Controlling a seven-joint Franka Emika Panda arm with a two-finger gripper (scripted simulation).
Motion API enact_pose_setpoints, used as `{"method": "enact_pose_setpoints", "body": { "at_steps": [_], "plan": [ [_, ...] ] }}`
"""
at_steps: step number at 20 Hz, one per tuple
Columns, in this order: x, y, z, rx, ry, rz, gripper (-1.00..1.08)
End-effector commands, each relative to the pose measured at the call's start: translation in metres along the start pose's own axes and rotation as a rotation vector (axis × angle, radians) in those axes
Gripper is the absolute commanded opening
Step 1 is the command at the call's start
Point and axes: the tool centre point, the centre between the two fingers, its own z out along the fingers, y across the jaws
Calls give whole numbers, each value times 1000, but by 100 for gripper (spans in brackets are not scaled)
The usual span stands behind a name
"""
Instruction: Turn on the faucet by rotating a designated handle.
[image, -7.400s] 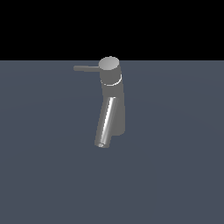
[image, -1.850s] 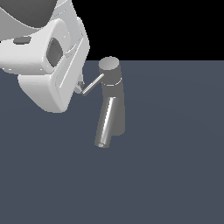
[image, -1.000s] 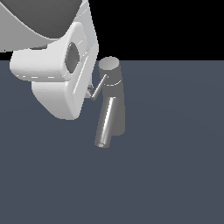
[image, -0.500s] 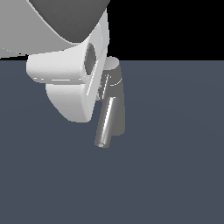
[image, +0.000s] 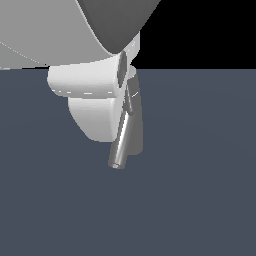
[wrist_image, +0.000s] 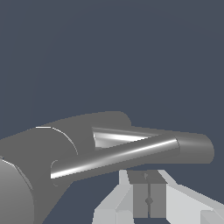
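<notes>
The gripper (wrist_image: 148, 199) is sitting right up against the faucet (image: 136, 131), and in the wrist view its two grey pads (wrist_image: 141, 197) are pressing flat together with only a thin seam between them, so the jaws are standing closed with nothing pinched inside. The handle (wrist_image: 114, 157), that thin bright rod, is running just beyond the fingertips, looking to be brushing their ends, though actual contact is hard to call. It is sticking out from the round cap (wrist_image: 52, 144) and crossing in front of the thicker spout (wrist_image: 192, 146). In the exterior view the bulky white gripper body is crowding in from the exterior view's left, covering much of the cap. The faucet is standing upright on the dark grey floor (image: 200, 200), its shiny spout slanting down toward the camera.
</notes>
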Motion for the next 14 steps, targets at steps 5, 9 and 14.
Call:
{"method": "enact_pose_setpoints", "body": {
  "at_steps": [5,9,14],
  "plan": [
    [26,7,3,-15,18,33,-100],
    [17,-3,0,-1,3,5,-100],
    [29,-10,1,-4,6,10,-100]
  ]
}}
